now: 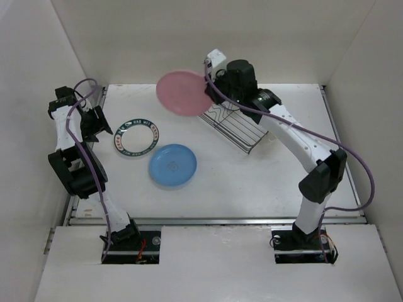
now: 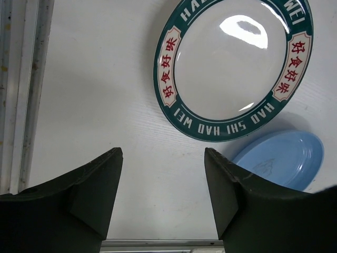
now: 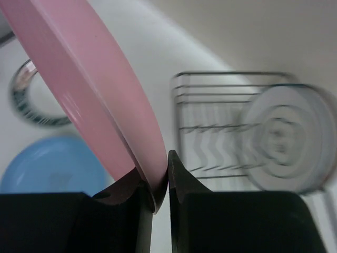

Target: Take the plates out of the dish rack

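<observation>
My right gripper [image 1: 208,78] [image 3: 160,182] is shut on the rim of the pink plate [image 1: 182,92] [image 3: 100,100] and holds it in the air, left of the dish rack [image 1: 234,127] [image 3: 216,126]. A greyish plate [image 3: 287,139] stands in the rack, blurred. The white plate with the dark lettered rim [image 1: 136,137] [image 2: 234,66] and the blue plate [image 1: 172,165] [image 2: 281,158] lie flat on the table. My left gripper [image 1: 94,123] [image 2: 163,184] is open and empty, near the lettered plate's left side.
White walls enclose the table on the left, back and right. A metal rail [image 2: 21,95] runs along the table's left edge next to my left gripper.
</observation>
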`<state>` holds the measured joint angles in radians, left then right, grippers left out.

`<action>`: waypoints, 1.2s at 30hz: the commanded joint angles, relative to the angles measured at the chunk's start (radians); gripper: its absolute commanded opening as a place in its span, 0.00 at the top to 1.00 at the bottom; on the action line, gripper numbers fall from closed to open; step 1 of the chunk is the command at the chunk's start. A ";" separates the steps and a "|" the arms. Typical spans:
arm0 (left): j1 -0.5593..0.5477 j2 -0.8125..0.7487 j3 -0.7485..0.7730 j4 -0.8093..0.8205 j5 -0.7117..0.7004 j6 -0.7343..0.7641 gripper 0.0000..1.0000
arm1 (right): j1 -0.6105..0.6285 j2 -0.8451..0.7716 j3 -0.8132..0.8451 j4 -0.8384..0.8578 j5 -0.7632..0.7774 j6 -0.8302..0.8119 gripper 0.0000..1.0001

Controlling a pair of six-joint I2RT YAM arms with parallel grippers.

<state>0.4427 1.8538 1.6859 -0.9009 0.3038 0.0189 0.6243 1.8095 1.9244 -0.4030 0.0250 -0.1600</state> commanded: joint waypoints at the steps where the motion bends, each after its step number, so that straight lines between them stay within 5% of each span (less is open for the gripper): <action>1: 0.005 -0.042 -0.005 -0.024 -0.011 0.016 0.40 | 0.018 0.095 -0.034 -0.178 -0.446 0.049 1.00; 8: 0.005 -0.042 -0.005 -0.033 -0.002 0.026 0.40 | 0.049 0.284 -0.019 -0.258 -0.574 0.082 0.93; 12: 0.005 -0.053 -0.023 -0.024 -0.002 0.026 0.40 | 0.072 0.332 -0.019 -0.270 -0.583 0.082 0.67; 13: 0.005 -0.064 -0.023 -0.024 -0.002 0.026 0.40 | 0.083 0.343 -0.019 -0.270 -0.567 0.082 0.49; 16: 0.005 -0.073 -0.023 -0.024 -0.011 0.026 0.40 | 0.106 0.356 -0.009 -0.295 -0.467 0.082 0.33; 24: -0.004 -0.073 -0.023 -0.024 -0.022 0.026 0.40 | 0.118 0.265 0.041 -0.307 -0.352 0.057 0.30; 30: -0.047 -0.093 -0.023 -0.015 -0.106 0.056 0.38 | -0.075 0.114 -0.010 -0.013 -0.114 0.302 0.31; 36: -0.065 -0.111 -0.023 -0.015 -0.109 0.069 0.38 | -0.088 0.128 0.059 -0.039 -0.198 0.189 0.35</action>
<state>0.3843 1.8194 1.6642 -0.9096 0.2199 0.0631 0.4774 1.9343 1.9598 -0.4728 -0.1490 0.0715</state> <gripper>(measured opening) 0.615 0.655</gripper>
